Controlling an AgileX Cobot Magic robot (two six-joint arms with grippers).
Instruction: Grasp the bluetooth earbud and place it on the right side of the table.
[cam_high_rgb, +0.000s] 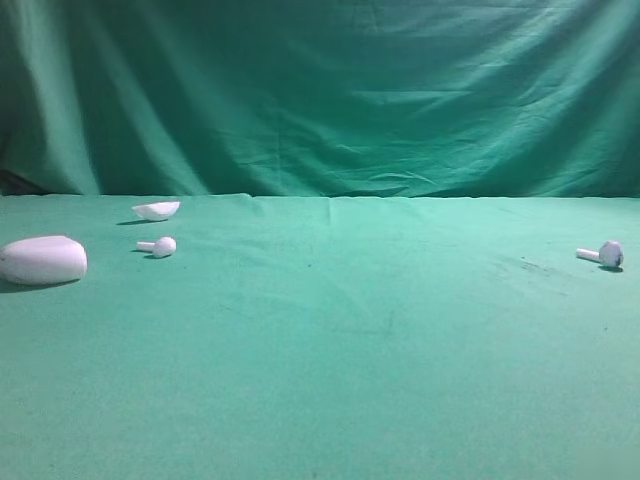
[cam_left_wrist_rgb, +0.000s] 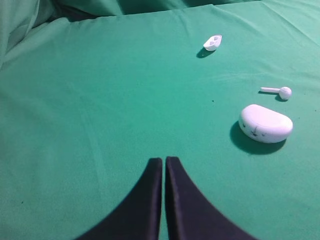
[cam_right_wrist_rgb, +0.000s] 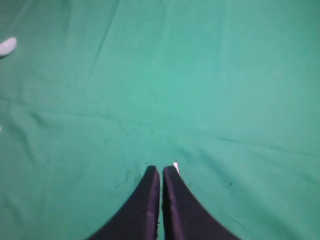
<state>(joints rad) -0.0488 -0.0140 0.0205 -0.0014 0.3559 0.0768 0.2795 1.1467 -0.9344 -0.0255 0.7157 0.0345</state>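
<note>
The bluetooth earbud (cam_high_rgb: 603, 254), white with a greyish head, lies on the green table (cam_high_rgb: 350, 340) at the far right, with nothing touching it. Neither gripper shows in the exterior view. My right gripper (cam_right_wrist_rgb: 161, 170) is shut above bare cloth. A tiny white tip (cam_right_wrist_rgb: 175, 166) peeks out beside its right finger; what it belongs to is hidden. My left gripper (cam_left_wrist_rgb: 163, 160) is shut and empty over bare cloth, with the case to its far right.
The white pebble-shaped case (cam_high_rgb: 42, 260) sits at the left edge, and it also shows in the left wrist view (cam_left_wrist_rgb: 265, 123). The plain twin earbud (cam_high_rgb: 158, 246) and a white shell piece (cam_high_rgb: 157, 210) lie behind the case. The green curtain (cam_high_rgb: 320, 90) hangs at the back.
</note>
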